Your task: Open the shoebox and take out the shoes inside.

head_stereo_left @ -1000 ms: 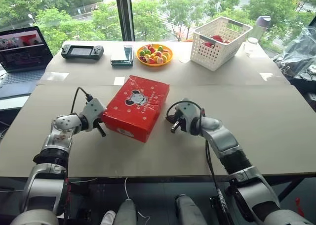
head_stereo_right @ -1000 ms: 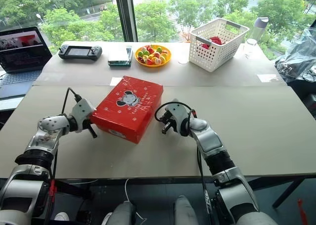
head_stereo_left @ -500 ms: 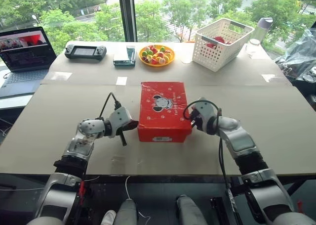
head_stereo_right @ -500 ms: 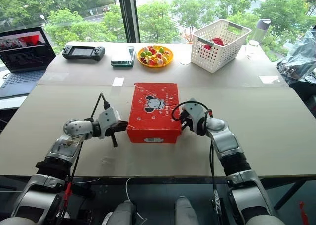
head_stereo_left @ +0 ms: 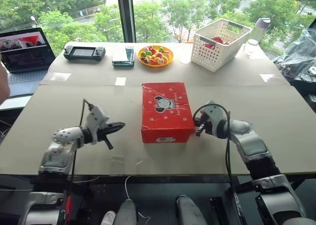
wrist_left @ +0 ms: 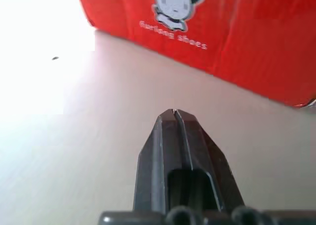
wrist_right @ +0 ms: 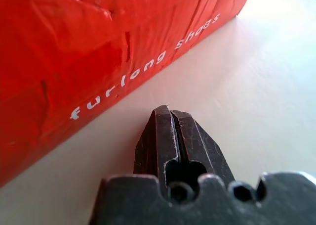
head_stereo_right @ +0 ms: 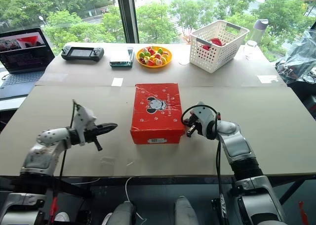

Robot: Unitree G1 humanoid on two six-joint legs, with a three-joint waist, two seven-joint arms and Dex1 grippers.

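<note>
The red shoebox (head_stereo_left: pixel 167 111) lies shut on the table's middle, its mouse-print lid up and its white end label (head_stereo_left: pixel 164 139) facing me. The shoes are hidden inside. My left gripper (head_stereo_left: pixel 118 126) is shut and empty. It hovers a hand's width left of the box and points at its left side. In the left wrist view the fingertips (wrist_left: pixel 173 115) are pressed together, with the red wall (wrist_left: pixel 237 37) ahead. My right gripper (head_stereo_left: pixel 199 131) is shut and empty too. It sits just off the box's right wall (wrist_right: pixel 74 52), near the front corner.
At the back stand a white basket (head_stereo_left: pixel 220 41), an orange bowl of sweets (head_stereo_left: pixel 154 54), a dark phone-like box (head_stereo_left: pixel 122 57), a game console (head_stereo_left: pixel 82 51) and a laptop (head_stereo_left: pixel 22 52). A bottle (head_stereo_left: pixel 260 27) stands far right. A person's hand (head_stereo_left: pixel 2 84) shows at the left edge.
The shoebox has swung from skewed to square, label end toward me. My left gripper then drew back leftward off the box. My right gripper shifted right along with the box's side.
</note>
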